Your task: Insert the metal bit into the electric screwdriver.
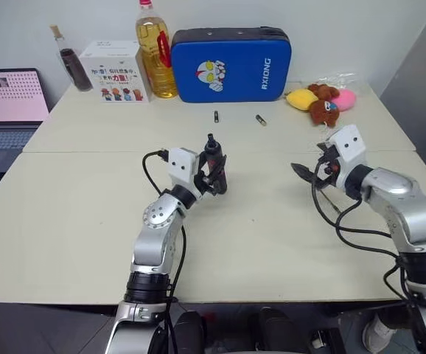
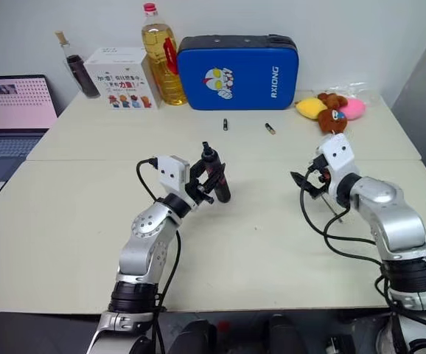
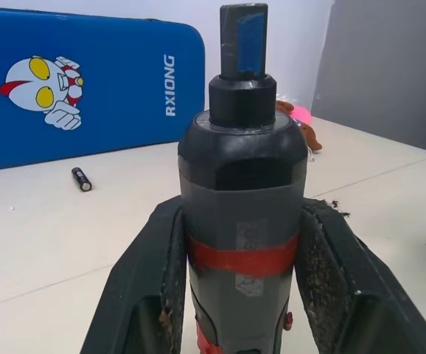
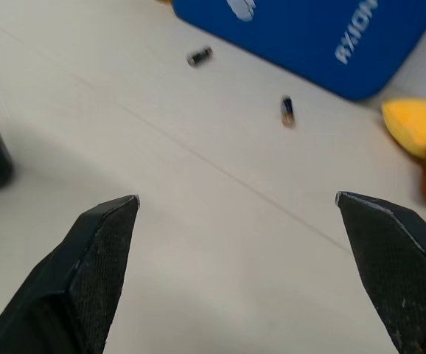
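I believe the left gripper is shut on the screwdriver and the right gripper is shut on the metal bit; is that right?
Not quite. The left gripper is indeed shut on the screwdriver, but the right gripper is open with nothing between its fingers, as the right wrist view shows.

- Black electric screwdriver (image 3: 242, 192) with a red band and blue tip.
- Blue case (image 1: 231, 65) printed with a cartoon face.
- Cream counter (image 1: 73, 214).
- Yellow, brown and pink plush toys (image 1: 320, 99).
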